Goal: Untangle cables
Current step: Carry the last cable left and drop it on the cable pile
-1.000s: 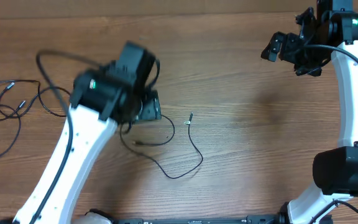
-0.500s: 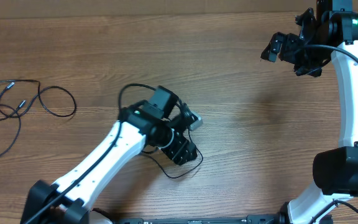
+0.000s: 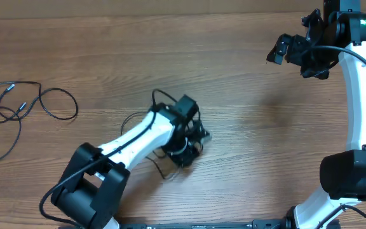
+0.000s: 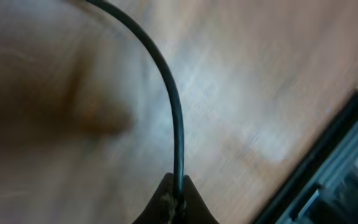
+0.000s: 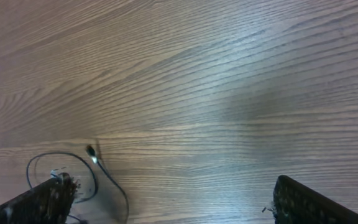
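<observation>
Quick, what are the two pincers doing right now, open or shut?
Left pincer: shut, pinching a thin black cable.
Right pincer: open, holding nothing.

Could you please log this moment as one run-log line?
left gripper: shut on cable | right gripper: open, empty | other cables: looped, far left

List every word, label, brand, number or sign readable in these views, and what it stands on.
None can be read: no text on the table, the cables, the left arm or the right arm.
A green light on the right arm carries no lettering.
</observation>
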Motion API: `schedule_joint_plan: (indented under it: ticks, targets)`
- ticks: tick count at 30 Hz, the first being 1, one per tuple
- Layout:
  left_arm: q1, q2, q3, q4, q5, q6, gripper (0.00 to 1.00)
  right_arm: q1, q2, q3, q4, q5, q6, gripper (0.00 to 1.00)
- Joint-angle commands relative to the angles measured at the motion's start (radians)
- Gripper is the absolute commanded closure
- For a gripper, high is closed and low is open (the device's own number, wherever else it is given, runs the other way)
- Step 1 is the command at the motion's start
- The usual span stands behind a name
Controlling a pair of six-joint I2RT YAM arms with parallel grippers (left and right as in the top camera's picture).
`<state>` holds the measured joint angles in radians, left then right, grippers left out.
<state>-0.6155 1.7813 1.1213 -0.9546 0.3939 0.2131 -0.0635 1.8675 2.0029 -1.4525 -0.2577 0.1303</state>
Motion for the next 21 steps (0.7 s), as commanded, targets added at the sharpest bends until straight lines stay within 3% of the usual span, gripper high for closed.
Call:
schedule_joint_plan:
  ticks: [1, 8, 11, 15, 18, 21]
  targets:
    - [0.103, -0.089, 0.284, -0.067, -0.155, -0.162, 0.96, 0.002, -0.010, -0.001, -0.001, 0.002, 0.000, 0.00]
    - [0.314, -0.120, 0.718, -0.071, -0.348, -0.306, 0.96, 0.002, -0.010, -0.001, -0.009, 0.002, 0.000, 0.00]
    - [0.485, -0.120, 0.872, -0.019, -0.376, -0.326, 0.96, 0.003, -0.010, -0.001, -0.012, -0.005, 0.000, 0.00]
    - [0.695, -0.120, 0.979, 0.066, -0.375, -0.351, 0.96, 0.003, -0.010, -0.001, -0.008, -0.032, 0.000, 0.00]
    - [0.913, -0.120, 1.034, 0.206, -0.374, -0.431, 0.96, 0.003, -0.010, -0.001, -0.008, -0.032, 0.000, 0.00]
    - [1.045, -0.121, 1.044, 0.352, -0.377, -0.435, 0.96, 0.003, -0.010, -0.001, -0.009, -0.032, 0.000, 0.00]
